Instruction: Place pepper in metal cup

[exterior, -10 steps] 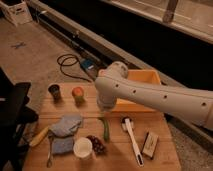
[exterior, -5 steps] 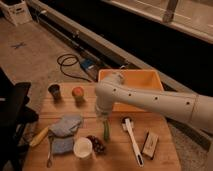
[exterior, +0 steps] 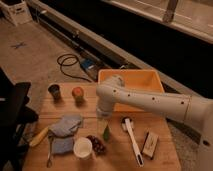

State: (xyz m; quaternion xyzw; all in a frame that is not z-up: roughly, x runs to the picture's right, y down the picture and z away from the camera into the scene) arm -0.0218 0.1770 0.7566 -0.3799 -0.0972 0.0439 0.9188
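Wooden tabletop (exterior: 117, 157), dimly lit. Logged pepper (exterior: 106, 133) well apart from metal cup (exterior: 55, 91), right of it and nearer camera, long axis roughly toward camera. Logged pincer (exterior: 102, 122) directly above pepper's far end; spread or pinching: could not tell.

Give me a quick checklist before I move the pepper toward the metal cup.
1. Pincer lowered right above the slim green pepper, near the table's middle: ok.
2. Pepper secured in the pincer: cannot tell.
3. Pepper inside the small dark grey metal cup: not ok; it is low at the wooden table, beside the dark red grape bunch.
4. Metal cup upright at the table's far left: ok.
5. Cup with the orange inside standing apart from the metal cup: ok, but close, so aim carefully.
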